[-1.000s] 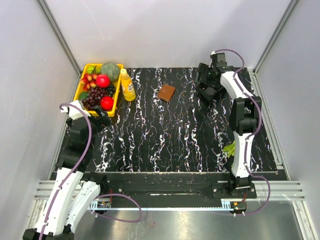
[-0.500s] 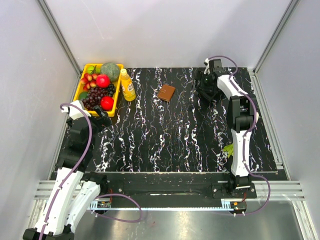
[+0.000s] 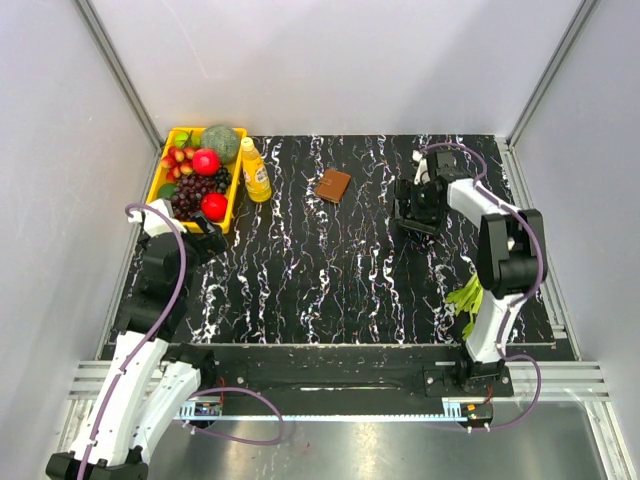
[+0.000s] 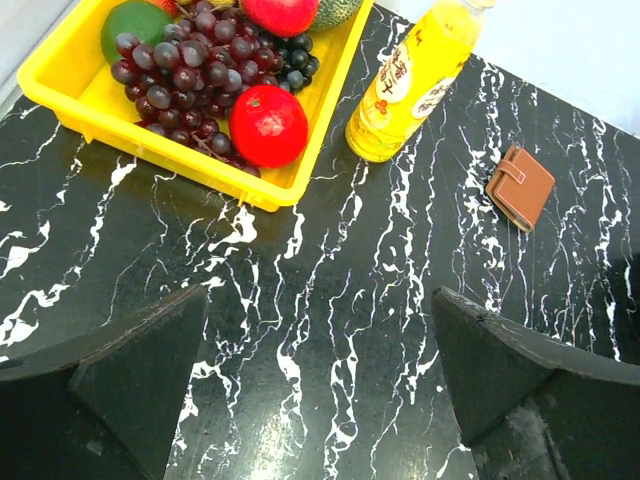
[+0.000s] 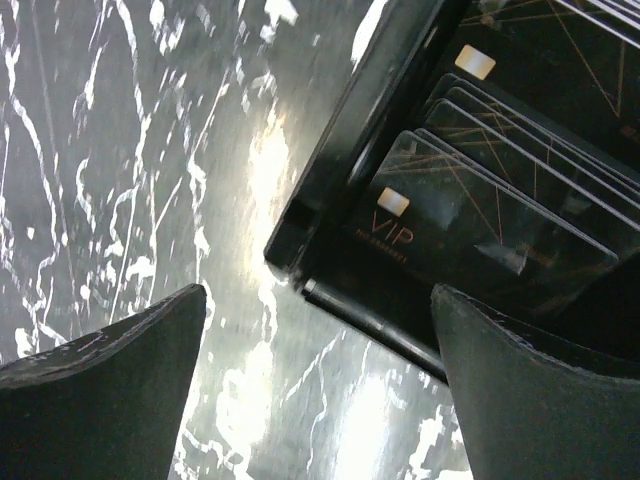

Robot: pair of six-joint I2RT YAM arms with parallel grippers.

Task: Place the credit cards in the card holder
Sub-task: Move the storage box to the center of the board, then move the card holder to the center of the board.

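**Passing over the tray for the card holder**

From above, we are seeing the card holder [image 3: 333, 185] lying closed on the black marbled surface [image 3: 320, 280] near its far edge. It is sitting between the bottle [image 3: 255, 170] and the right end effector [image 3: 416, 212], apart from both. The left end effector [image 3: 203, 236] is waiting beside the yellow basket [image 3: 160, 178] of fruit.

Through the left wrist camera, its fingers are standing wide with nothing between them, above bare surface. The card holder [image 4: 521, 187] is showing up and to the right, its strap fastened.

Through the right wrist camera, that end effector is also spread wide and empty. It is hovering over the near corner of a black tray [image 5: 330, 195], where the credit cards [image 5: 500, 215] are lying fanned over one another, one marked VIP nearest.

We are judging this as the reach for the card holder. To do it well, we are aiming at the card holder, keeping the fingers clear of the tray wall. The glossy cards are likely to slip or lift in pairs. The holder is needing opening too.
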